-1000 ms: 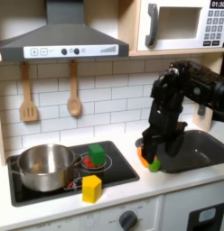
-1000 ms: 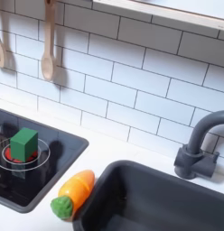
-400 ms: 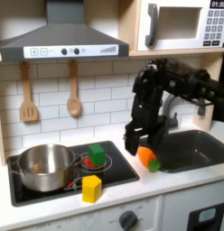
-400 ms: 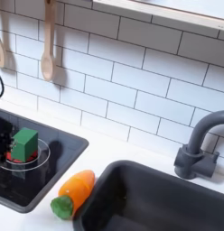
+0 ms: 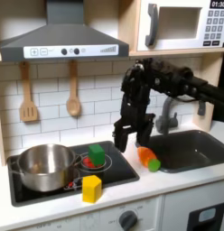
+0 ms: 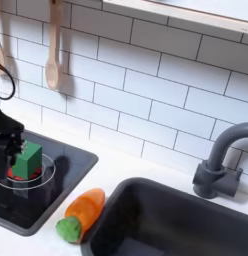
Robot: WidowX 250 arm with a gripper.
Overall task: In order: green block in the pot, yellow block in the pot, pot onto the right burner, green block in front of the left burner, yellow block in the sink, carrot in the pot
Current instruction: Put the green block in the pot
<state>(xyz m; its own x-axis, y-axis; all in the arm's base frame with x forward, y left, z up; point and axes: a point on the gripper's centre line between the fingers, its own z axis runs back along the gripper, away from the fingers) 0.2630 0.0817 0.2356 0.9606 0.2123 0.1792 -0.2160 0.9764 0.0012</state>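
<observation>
The green block [image 5: 97, 154] [image 6: 27, 159] stands on the red-ringed burner at the right of the black stovetop [image 5: 123, 175]. The steel pot [image 5: 43, 167] sits on the left burner in the first exterior view, with nothing visible inside. In front of the green block, the yellow block [image 5: 91, 188] rests near the stovetop's front edge. The carrot [image 5: 148, 159] [image 6: 80, 214] lies on the counter between stovetop and sink. My gripper [image 5: 128, 143] [image 6: 8, 148] hangs open and holds nothing; in the first exterior view it is just right of the green block and slightly above it.
The dark sink [image 5: 193, 150] [image 6: 166, 220] with its faucet [image 6: 220, 160] lies to the right in both exterior views. A wooden spatula [image 5: 28, 96] and spoon [image 5: 74, 90] hang on the tiled wall. A range hood [image 5: 60, 41] overhangs the stove.
My arm has swung left in the first exterior view, from over the carrot by the sink to beside the green block. The carrot and blocks have stayed put.
</observation>
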